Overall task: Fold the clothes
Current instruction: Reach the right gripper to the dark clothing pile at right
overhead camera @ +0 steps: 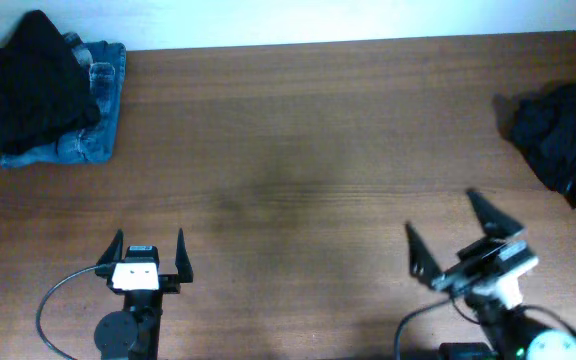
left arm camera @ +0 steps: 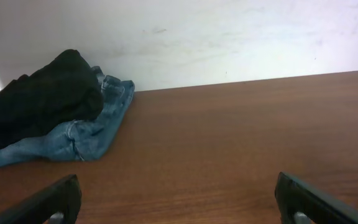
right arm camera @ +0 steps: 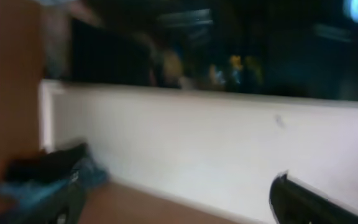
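Overhead. Brown wooden desk [overhead camera: 288, 150]. At the far left corner lies a folded pair of blue denim jeans [overhead camera: 96, 140] with a bunched black garment [overhead camera: 33, 80] on top of it, covering most of the denim. At the right edge, toward the far side, a second crumpled dark garment [overhead camera: 568, 140] lies alone, well apart from the first heap. My left gripper [overhead camera: 149, 245] sits near the front edge, left of centre, jaws spread, nothing between them. My right gripper [overhead camera: 440, 213] sits near the front right corner, turned at an angle, jaws also spread and empty. Both are well apart from any cloth.

Left wrist. My two dark fingers [left arm camera: 48, 202] show at the bottom corners, wide apart, bare desk between them. The black garment [left arm camera: 42, 102] rests on the jeans [left arm camera: 86, 137] against the white wall [left arm camera: 229, 37] at the far left corner.

Right wrist. Heavily blurred. One dark finger [right arm camera: 309, 199] reads clearly at lower right, another shape at lower left; jaws spread. White wall [right arm camera: 185, 143] ahead, a dark and blue smear at lower left that I cannot identify.
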Tool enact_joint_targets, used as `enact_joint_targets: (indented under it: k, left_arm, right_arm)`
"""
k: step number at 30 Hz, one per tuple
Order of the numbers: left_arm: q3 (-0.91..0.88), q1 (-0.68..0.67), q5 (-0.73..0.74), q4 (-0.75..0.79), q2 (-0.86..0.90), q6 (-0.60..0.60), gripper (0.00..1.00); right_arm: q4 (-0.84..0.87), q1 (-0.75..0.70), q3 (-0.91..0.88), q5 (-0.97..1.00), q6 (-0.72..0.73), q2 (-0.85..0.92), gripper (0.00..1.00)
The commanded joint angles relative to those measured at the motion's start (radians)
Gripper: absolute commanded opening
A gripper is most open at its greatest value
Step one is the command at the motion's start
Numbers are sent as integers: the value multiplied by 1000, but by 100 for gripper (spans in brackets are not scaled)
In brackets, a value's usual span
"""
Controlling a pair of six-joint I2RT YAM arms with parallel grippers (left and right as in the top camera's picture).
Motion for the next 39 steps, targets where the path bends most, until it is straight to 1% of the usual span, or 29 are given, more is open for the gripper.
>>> enact_joint_targets:
  k: [1,3,4,5,7,10,15,19,21,26,35,39]
  left_arm:
    - [-2,6,11,-6,-9,13,99]
    - [-2,6,11,-6,-9,13,99]
    - [-2,6,11,-6,-9,13,99]
    - [-2,6,11,-6,-9,13,99]
    - [-2,6,11,-6,-9,13,99]
    - [-2,6,11,-6,-9,13,99]
    - [-2,6,11,-6,-9,13,99]
    - [-2,6,11,-6,-9,13,99]
    - [-2,6,11,-6,-9,13,99]
    - [-2,6,11,-6,-9,13,99]
    - [-2,6,11,-6,-9,13,99]
    - [-2,6,11,-6,-9,13,99]
  right_arm:
    - [-149,8,162,264,-110,176,99]
    - [-249,8,243,431,-110,293,99]
    - [-333,1,322,584,-110,395,99]
    - [-381,-13,377,659,-111,462,99]
    - [-438,-58,470,693,-117,579,99]
    - [-525,-168,626,585,-132,762,98]
    - [-719,-415,913,275,-132,1080,99]
    - [-840,-570,1088,190,-131,1295,99]
    - [-864,-611,1121,190,-127,1361,99]
    - [-866,-684,1124,190,-124,1482,99]
    - [-749,-782,1124,201,-124,1611,99]
    - [-726,-828,1123,201,-124,1645,99]
